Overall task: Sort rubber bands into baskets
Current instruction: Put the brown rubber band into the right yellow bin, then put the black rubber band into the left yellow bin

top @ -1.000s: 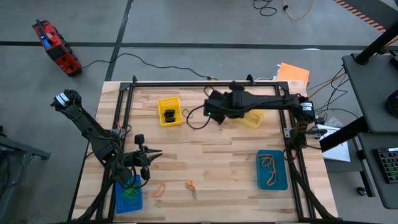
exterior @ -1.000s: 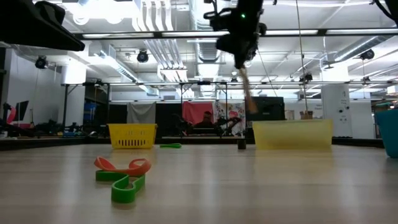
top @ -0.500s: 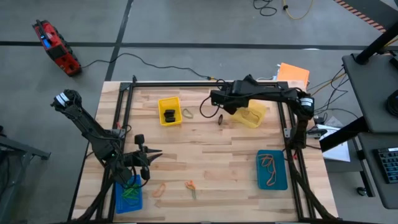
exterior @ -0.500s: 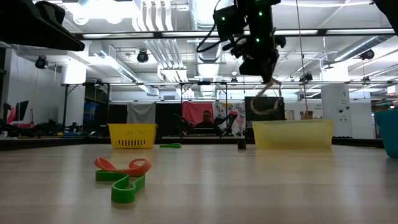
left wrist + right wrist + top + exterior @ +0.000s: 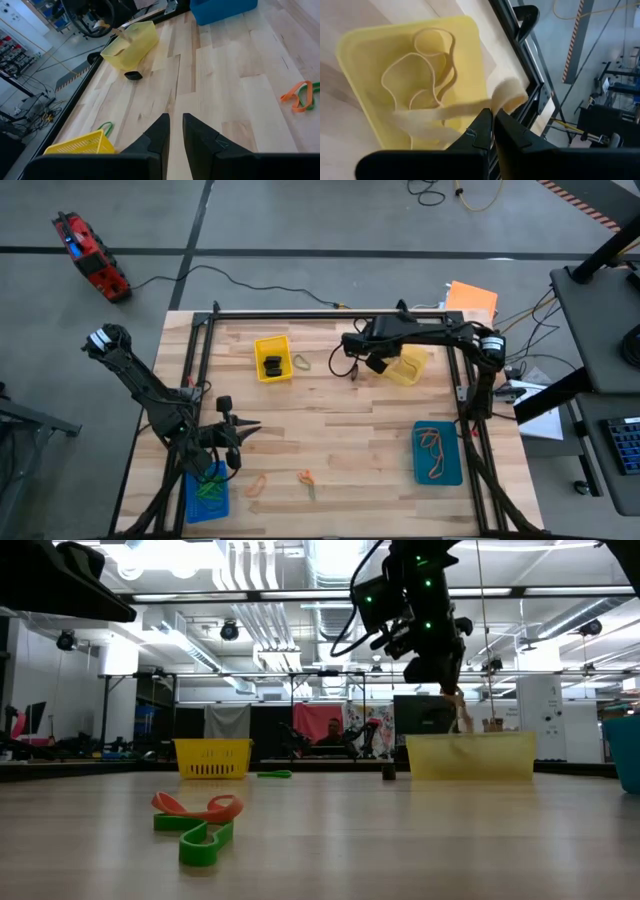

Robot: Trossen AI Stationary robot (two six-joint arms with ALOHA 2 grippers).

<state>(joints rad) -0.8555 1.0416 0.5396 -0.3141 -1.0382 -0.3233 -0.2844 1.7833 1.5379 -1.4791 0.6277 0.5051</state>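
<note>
Jaws of the left gripper were nearly closed on nothing, hovering at the near left of the bench beside the bright blue basket, which held green bands. Loose orange and green bands and another orange band lay on the bench near that basket. At the near right, the teal-blue basket contained orange bands. Farther back, the bright yellow basket held black bands, with a green band just beside it. At the far right, the right gripper was clenched on a tan band hanging over the pale yellow basket, where more tan bands lay.
</note>
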